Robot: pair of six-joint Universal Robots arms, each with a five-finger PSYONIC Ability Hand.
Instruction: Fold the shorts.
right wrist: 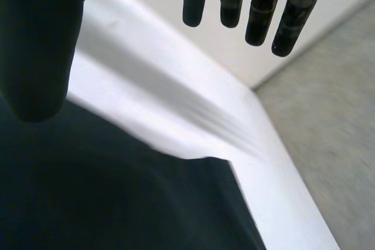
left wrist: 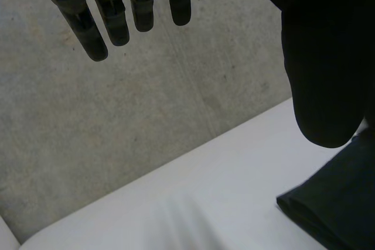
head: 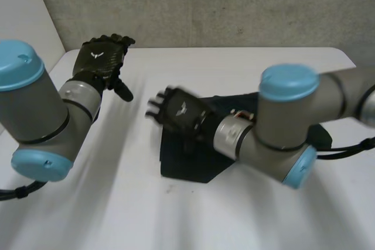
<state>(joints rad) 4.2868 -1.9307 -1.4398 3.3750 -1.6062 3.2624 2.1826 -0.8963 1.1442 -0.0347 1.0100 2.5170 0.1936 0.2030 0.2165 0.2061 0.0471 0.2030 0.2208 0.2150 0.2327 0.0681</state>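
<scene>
Premises: a robotics laboratory or test bay, not a domestic setting. Evidence: a bare grey concrete wall (head: 234,10) closes the far side. A plain white table (head: 176,215) serves as the work surface. The left arm (head: 41,115) and right arm (head: 293,115), machine-built with grey joints and light-blue caps, reach in from either side. A white panel (head: 23,4) stands at far left.

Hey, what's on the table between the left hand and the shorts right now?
Nothing: in the head view, bare white table lies between the left hand and the dark shorts. The right hand is above the shorts.
</scene>
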